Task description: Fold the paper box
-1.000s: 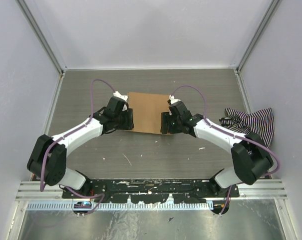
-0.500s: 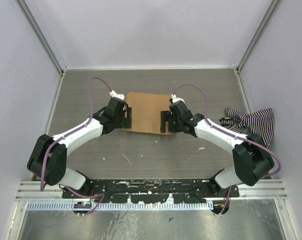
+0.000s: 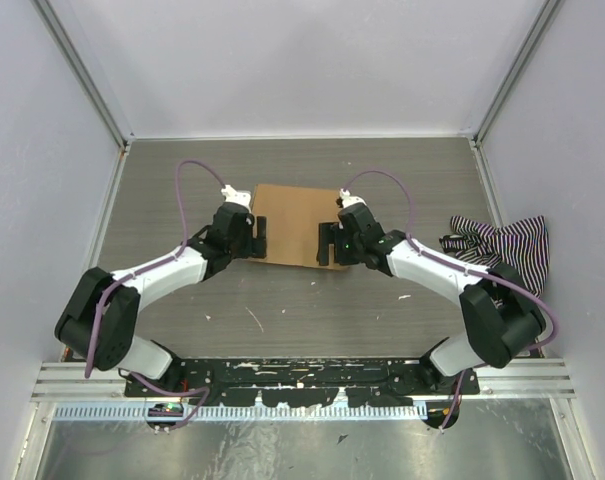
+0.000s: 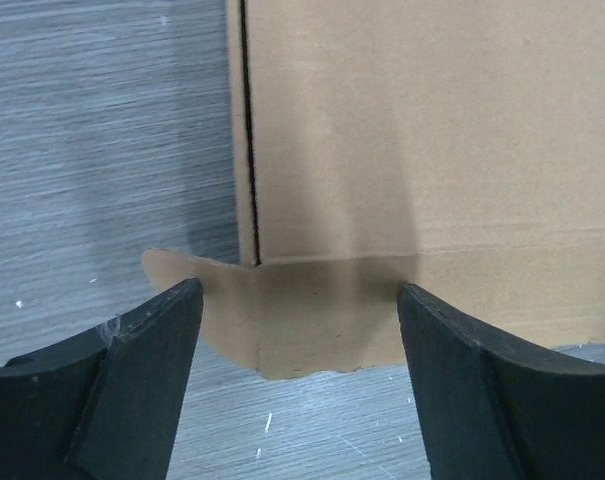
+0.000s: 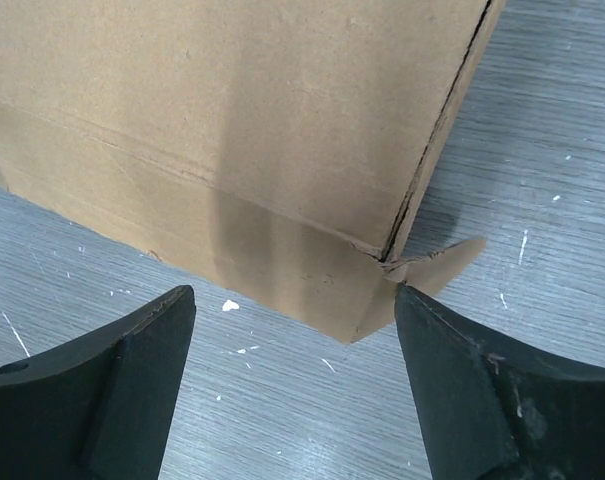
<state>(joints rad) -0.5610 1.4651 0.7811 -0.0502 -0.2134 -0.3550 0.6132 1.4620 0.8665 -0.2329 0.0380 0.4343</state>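
The brown cardboard paper box (image 3: 296, 222) lies closed and flat on the grey table, mid-way between the two arms. My left gripper (image 3: 259, 236) is open at the box's near left corner; in the left wrist view the box (image 4: 402, 150) fills the top and a small rounded flap (image 4: 282, 320) sticks out between the open fingers (image 4: 147, 370). My right gripper (image 3: 327, 243) is open at the near right corner; in the right wrist view the box (image 5: 232, 110) shows its corner and a small ear flap (image 5: 442, 262) near the right finger (image 5: 482, 400). Neither gripper holds anything.
A black-and-white striped cloth (image 3: 502, 245) lies crumpled at the table's right edge by the right arm's elbow. White walls close in the table on the left, far and right sides. Purple cables (image 3: 187, 195) loop above both wrists.
The left gripper has shifted slightly farther and outward along the box's near left corner. The box has hardly moved. Both grippers are open wider.
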